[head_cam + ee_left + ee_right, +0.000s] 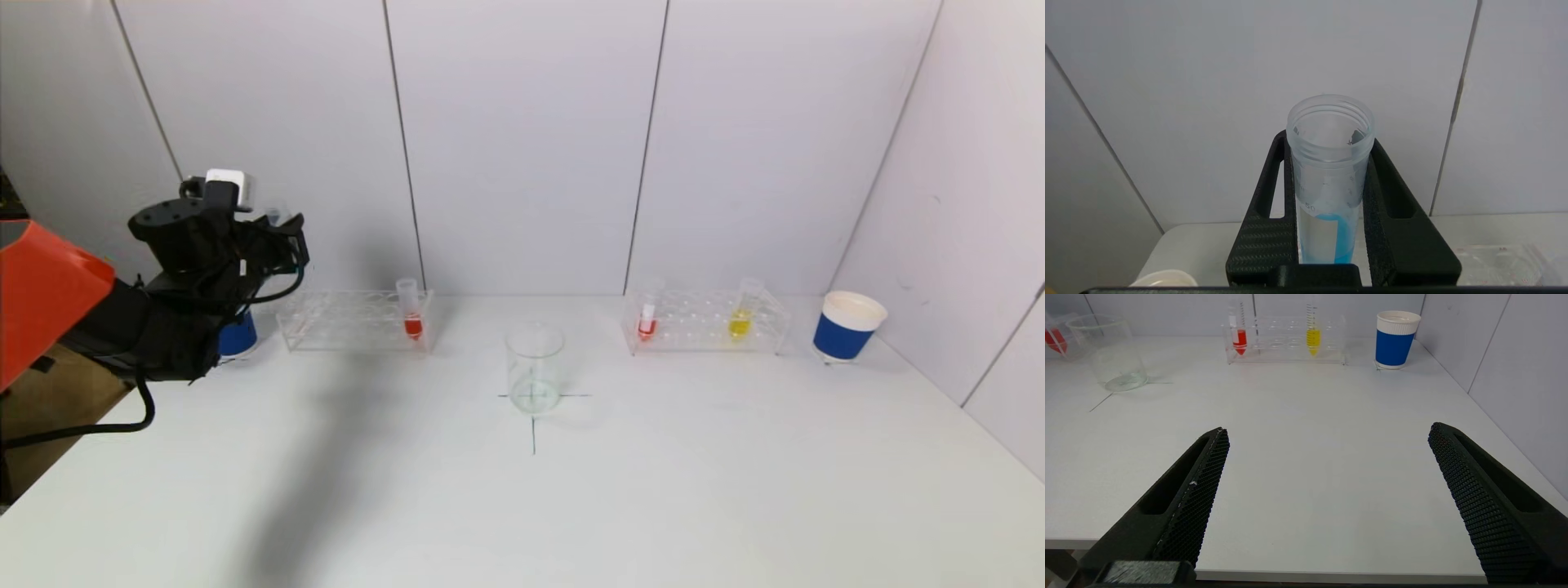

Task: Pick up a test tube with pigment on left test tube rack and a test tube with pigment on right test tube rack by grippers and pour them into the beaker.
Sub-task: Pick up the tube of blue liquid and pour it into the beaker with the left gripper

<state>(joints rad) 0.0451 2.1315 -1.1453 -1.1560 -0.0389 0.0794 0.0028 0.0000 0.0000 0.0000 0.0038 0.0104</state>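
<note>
High at the table's (571, 506) left edge, the left tool (1331, 228) clamps a clear plastic test tube (1330, 179) between black woven-textured fingers (1265, 241).
Only its wrist view shows the blue pigment, seemingly low in the tube; the glass beaker (534, 367) stands well apart, mid-table. The right tool (1327, 457) hangs spread, empty.

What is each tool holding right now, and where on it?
Left tool: shut on the blue-pigment test tube, upright, gripped on its body below the threaded rim. Right tool: open, holding nothing.
</note>
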